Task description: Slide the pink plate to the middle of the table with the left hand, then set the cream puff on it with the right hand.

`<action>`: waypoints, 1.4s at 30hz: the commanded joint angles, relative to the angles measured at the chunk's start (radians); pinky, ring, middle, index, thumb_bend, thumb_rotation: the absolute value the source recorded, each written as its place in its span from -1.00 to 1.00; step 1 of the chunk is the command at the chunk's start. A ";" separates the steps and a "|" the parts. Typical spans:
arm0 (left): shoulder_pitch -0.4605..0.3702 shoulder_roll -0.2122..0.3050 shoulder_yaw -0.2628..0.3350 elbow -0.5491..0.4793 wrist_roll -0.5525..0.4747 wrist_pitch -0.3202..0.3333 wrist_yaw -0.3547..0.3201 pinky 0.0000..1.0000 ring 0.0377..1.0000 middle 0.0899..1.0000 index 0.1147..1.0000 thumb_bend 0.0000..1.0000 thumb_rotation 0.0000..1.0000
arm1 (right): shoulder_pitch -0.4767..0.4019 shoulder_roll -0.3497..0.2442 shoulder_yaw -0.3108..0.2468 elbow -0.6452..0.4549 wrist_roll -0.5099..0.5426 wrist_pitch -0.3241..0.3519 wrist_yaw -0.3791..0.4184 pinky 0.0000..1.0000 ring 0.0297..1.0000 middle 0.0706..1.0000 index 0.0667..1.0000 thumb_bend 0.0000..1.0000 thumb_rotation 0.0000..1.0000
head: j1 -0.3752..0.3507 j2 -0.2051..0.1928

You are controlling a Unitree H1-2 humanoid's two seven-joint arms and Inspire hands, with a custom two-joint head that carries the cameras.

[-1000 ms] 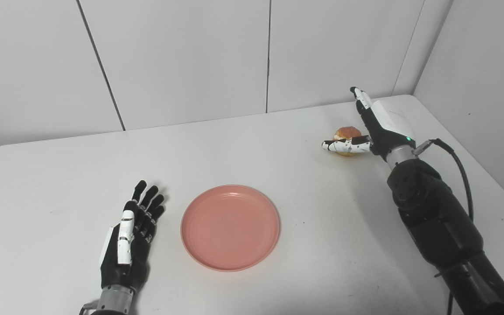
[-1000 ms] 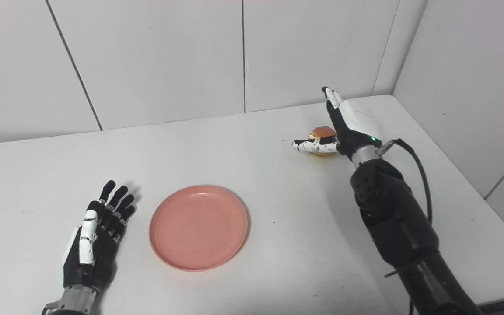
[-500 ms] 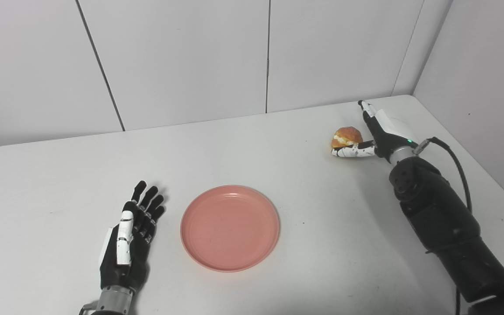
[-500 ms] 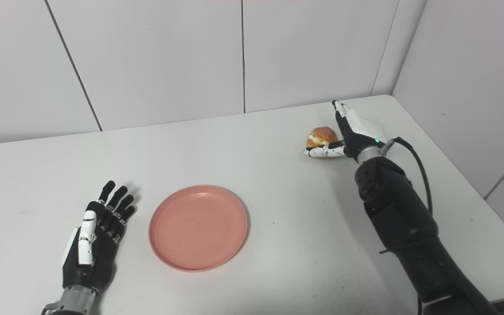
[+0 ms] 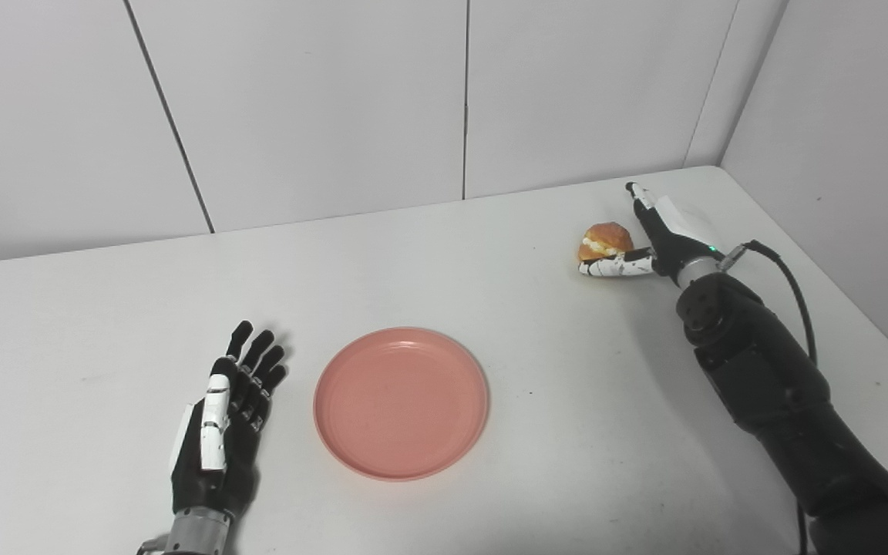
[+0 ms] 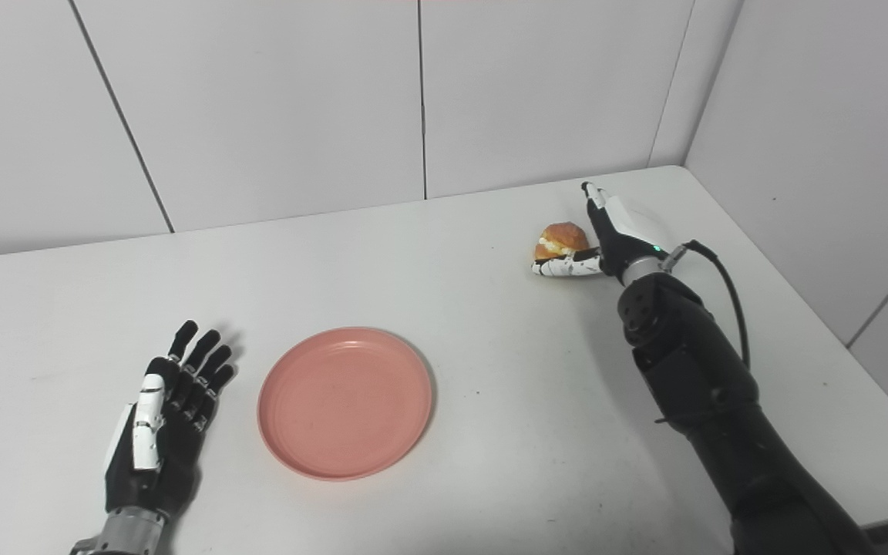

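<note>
Change: the right hand (image 5: 656, 240) has dropped slightly lower beside the cream puff (image 5: 604, 240); the puff has not shifted on the table.
Cream puff: rests near the far right corner of the table (image 5: 105, 308), well apart from the plate.
Right hand: spread, thumb lying along the puff's near side, fingers (image 6: 594, 202) straight past its right side; contact probable, though too small to confirm. Nothing is gripped.
Pink plate (image 5: 401, 401): empty, about mid-table.
Left hand (image 5: 222, 432): flat, fingers apart, just left of the plate, clear of its rim.
Meaning: slide apparently complete; closing on the puff comes next.
</note>
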 commanded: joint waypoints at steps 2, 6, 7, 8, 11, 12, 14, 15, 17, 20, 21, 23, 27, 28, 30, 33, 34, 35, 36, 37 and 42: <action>0.054 0.027 0.012 0.046 0.007 0.045 0.005 0.89 0.86 0.87 0.86 -0.25 1.00 | -0.067 -0.002 -0.013 0.011 0.025 -0.048 -0.040 0.44 0.85 1.00 1.00 0.83 -0.15 | 0.004 0.002; 0.056 0.027 0.011 0.043 0.008 0.043 0.005 0.90 0.86 0.87 0.87 -0.26 1.00 | -0.087 0.008 -0.008 0.050 0.046 -0.046 -0.046 0.37 0.82 1.00 1.00 0.80 -0.20 | 0.007 0.004; 0.056 0.026 0.011 0.042 0.007 0.044 0.005 0.91 0.87 0.88 0.87 -0.26 1.00 | -0.092 0.010 -0.007 0.061 0.051 -0.051 -0.049 0.38 0.83 1.00 1.00 0.80 -0.22 | 0.007 0.004; 0.056 0.026 0.012 0.042 0.006 0.044 0.005 0.91 0.87 0.88 0.87 -0.27 1.00 | -0.095 0.012 -0.006 0.070 0.055 -0.052 -0.052 0.39 0.83 1.00 1.00 0.80 -0.23 | 0.010 0.005; 0.057 0.028 0.009 0.047 0.010 0.037 0.002 0.91 0.87 0.88 0.87 -0.28 1.00 | -0.107 0.018 0.003 0.095 0.060 -0.047 -0.059 0.40 0.85 1.00 1.00 0.80 -0.23 | 0.012 0.005; 0.058 0.028 0.008 0.045 0.012 0.036 0.003 0.91 0.87 0.88 0.87 -0.28 1.00 | -0.110 0.020 0.006 0.103 0.060 -0.046 -0.061 0.39 0.84 1.00 1.00 0.80 -0.22 | 0.013 0.006; 0.060 0.027 0.006 0.037 0.016 0.041 0.007 0.89 0.86 0.87 0.86 -0.26 1.00 | -0.120 0.024 0.013 0.129 0.062 -0.055 -0.068 0.38 0.83 1.00 1.00 0.79 -0.22 | 0.014 0.008; 0.062 0.026 0.006 0.033 0.017 0.044 0.008 0.89 0.85 0.87 0.86 -0.25 1.00 | -0.126 0.026 0.016 0.143 0.063 -0.059 -0.073 0.38 0.83 1.00 1.00 0.80 -0.20 | 0.014 0.009; 0.063 0.025 0.005 0.027 0.018 0.047 0.009 0.89 0.86 0.87 0.87 -0.25 1.00 | -0.137 0.030 0.021 0.172 0.065 -0.069 -0.083 0.38 0.82 1.00 1.00 0.81 -0.19 | 0.018 0.010; 0.064 0.025 0.003 0.026 0.021 0.045 0.010 0.89 0.86 0.87 0.87 -0.25 1.00 | -0.150 0.033 0.026 0.207 0.072 -0.086 -0.097 0.39 0.81 1.00 1.00 0.81 -0.20 | 0.019 0.011; 0.064 0.026 0.001 0.025 0.022 0.044 0.009 0.90 0.86 0.88 0.87 -0.25 1.00 | -0.154 0.033 0.027 0.217 0.074 -0.090 -0.101 0.39 0.81 1.00 1.00 0.81 -0.20 | 0.019 0.012; 0.065 0.026 0.001 0.024 0.024 0.043 0.010 0.89 0.86 0.88 0.87 -0.25 1.00 | -0.162 0.033 0.032 0.237 0.074 -0.099 -0.107 0.41 0.81 1.00 1.00 0.81 -0.20 | 0.020 0.014; 0.067 0.025 -0.001 0.016 0.026 0.046 0.010 0.91 0.87 0.89 0.89 -0.25 1.00 | -0.176 0.033 0.037 0.280 0.082 -0.112 -0.113 0.42 0.83 1.00 1.00 0.80 -0.22 | 0.021 0.017; 0.067 0.025 -0.001 0.015 0.025 0.047 0.011 0.91 0.87 0.89 0.89 -0.25 1.00 | -0.179 0.032 0.036 0.290 0.087 -0.116 -0.112 0.43 0.83 1.00 1.00 0.80 -0.23 | 0.022 0.019; 0.067 0.025 -0.002 0.014 0.026 0.047 0.011 0.91 0.87 0.89 0.89 -0.26 1.00 | -0.182 0.033 0.034 0.302 0.097 -0.121 -0.114 0.43 0.83 1.00 1.00 0.79 -0.26 | 0.022 0.020; 0.068 0.024 -0.002 0.009 0.027 0.054 0.015 0.91 0.87 0.89 0.89 -0.26 1.00 | -0.179 0.033 0.037 0.306 0.100 -0.124 -0.117 0.42 0.81 0.99 1.00 0.78 -0.26 | 0.023 0.022; 0.069 0.023 -0.002 0.006 0.027 0.057 0.017 0.89 0.85 0.87 0.87 -0.26 1.00 | -0.179 0.033 0.040 0.309 0.100 -0.126 -0.118 0.42 0.80 0.97 1.00 0.78 -0.25 | 0.023 0.022; 0.070 0.024 -0.003 0.005 0.030 0.055 0.018 0.89 0.85 0.87 0.87 -0.26 1.00 | -0.179 0.035 0.043 0.317 0.097 -0.127 -0.123 0.40 0.77 0.95 1.00 0.79 -0.25 | 0.023 0.024; 0.070 0.024 -0.003 0.004 0.031 0.053 0.018 0.89 0.85 0.87 0.88 -0.26 1.00 | -0.181 0.037 0.047 0.325 0.095 -0.126 -0.128 0.40 0.76 0.94 1.00 0.79 -0.25 | 0.024 0.025; 0.070 0.023 -0.003 0.003 0.030 0.054 0.017 0.89 0.85 0.87 0.87 -0.26 1.00 | -0.182 0.040 0.049 0.333 0.095 -0.126 -0.133 0.37 0.73 0.92 0.99 0.79 -0.26 | 0.024 0.025; 0.071 0.022 -0.006 -0.007 0.028 0.062 0.017 0.90 0.85 0.87 0.87 -0.28 1.00 | -0.188 0.048 0.061 0.366 0.097 -0.134 -0.143 0.27 0.62 0.83 0.97 0.80 -0.33 | 0.026 0.029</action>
